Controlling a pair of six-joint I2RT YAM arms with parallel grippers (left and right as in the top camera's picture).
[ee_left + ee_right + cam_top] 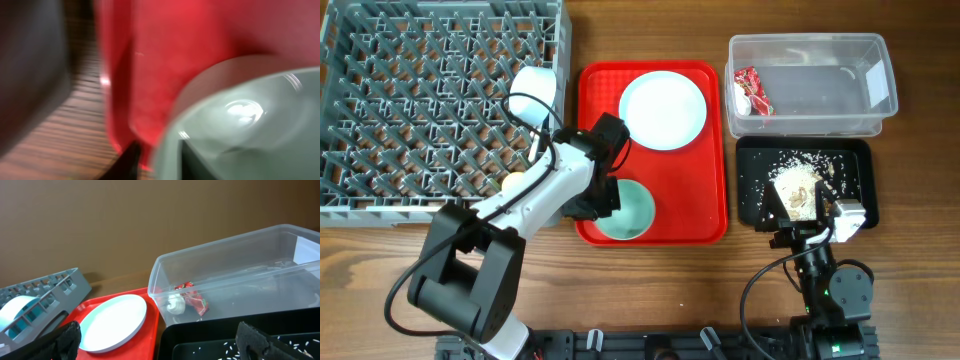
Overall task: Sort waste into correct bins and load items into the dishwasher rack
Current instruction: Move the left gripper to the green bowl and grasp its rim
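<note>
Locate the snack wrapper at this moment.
In the overhead view, the wrapper lies inside the clear tub, at its left end, right of the red tray and just beyond the black tray.

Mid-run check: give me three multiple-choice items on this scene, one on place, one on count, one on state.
1. Where is the snack wrapper? A) in the clear tub B) on bare tabletop C) on the floor
2. How many dishes are on the red tray? A) one B) two C) four
3. The right gripper is: A) open B) shut, empty C) shut on something
Key: 1A, it lies inside the tub; 2B, a plate and a green bowl; 3A, its fingers stand wide apart.
</note>
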